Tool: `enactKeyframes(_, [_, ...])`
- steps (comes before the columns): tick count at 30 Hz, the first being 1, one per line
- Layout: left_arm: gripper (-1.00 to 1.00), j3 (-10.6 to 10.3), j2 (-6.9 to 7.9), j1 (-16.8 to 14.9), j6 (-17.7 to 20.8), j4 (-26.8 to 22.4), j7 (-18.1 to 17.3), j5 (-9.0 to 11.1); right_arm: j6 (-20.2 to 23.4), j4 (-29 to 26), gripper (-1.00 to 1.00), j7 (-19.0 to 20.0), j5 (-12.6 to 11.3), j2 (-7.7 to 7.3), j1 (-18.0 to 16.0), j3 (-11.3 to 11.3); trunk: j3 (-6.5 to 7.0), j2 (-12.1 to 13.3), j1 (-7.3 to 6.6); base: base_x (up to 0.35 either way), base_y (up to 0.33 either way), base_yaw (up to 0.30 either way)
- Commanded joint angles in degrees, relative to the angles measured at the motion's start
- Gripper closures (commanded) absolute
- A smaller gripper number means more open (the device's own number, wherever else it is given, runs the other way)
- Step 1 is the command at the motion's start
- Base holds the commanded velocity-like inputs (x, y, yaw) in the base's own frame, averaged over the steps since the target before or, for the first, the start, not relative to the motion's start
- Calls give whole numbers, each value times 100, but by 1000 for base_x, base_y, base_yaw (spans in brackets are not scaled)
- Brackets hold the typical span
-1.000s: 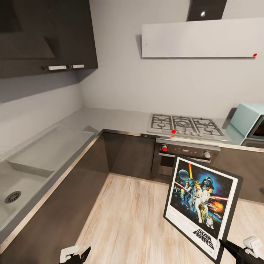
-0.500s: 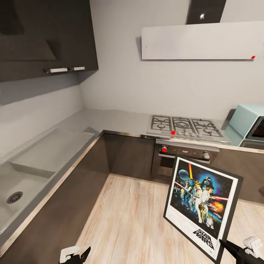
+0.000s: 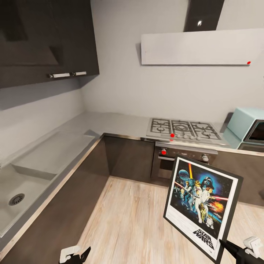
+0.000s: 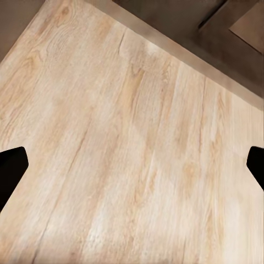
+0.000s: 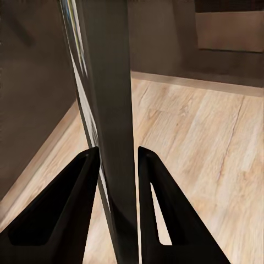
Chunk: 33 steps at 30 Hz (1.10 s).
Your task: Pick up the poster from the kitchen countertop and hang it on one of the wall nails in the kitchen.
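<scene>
the poster [image 3: 202, 207] stands upright with its long side vertical, leaning slightly, printed face toward the camera. it hangs over the wooden floor [image 3: 128, 216], well apart from the grey countertop [image 3: 110, 123]. the right gripper [image 5: 116, 165] pinches the poster's right edge between both fingers, seen edge-on. the left gripper [image 4: 132, 162] is spread wide, holding nothing. dark cabinets [image 3: 128, 157], a gas hob [image 3: 183, 129] and a sink [image 3: 16, 190] line the corner. both grippers are cut off at the head view's bottom edge.
</scene>
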Motion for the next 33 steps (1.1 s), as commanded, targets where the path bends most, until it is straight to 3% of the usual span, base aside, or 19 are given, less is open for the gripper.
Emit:
enactKeyframes(1, [-100, -49, 3, -6, -21, 2, -16, 57, -37, 6, 100, 23, 2, 0, -6, -8, -2, -11, 3, 0, 0, 0])
enactKeyframes(18, [-100, -45, 3, -6, -21, 2, -16, 57, -37, 6, 100, 23, 2, 0, -6, -11, 155, -11, 3, 0, 0, 0])
enactKeyframes(33, [-100, -50, 3, -6, -21, 2, -16, 57, -37, 6, 100, 23, 2, 0, -6, -11, 175, -11, 3, 0, 0, 0])
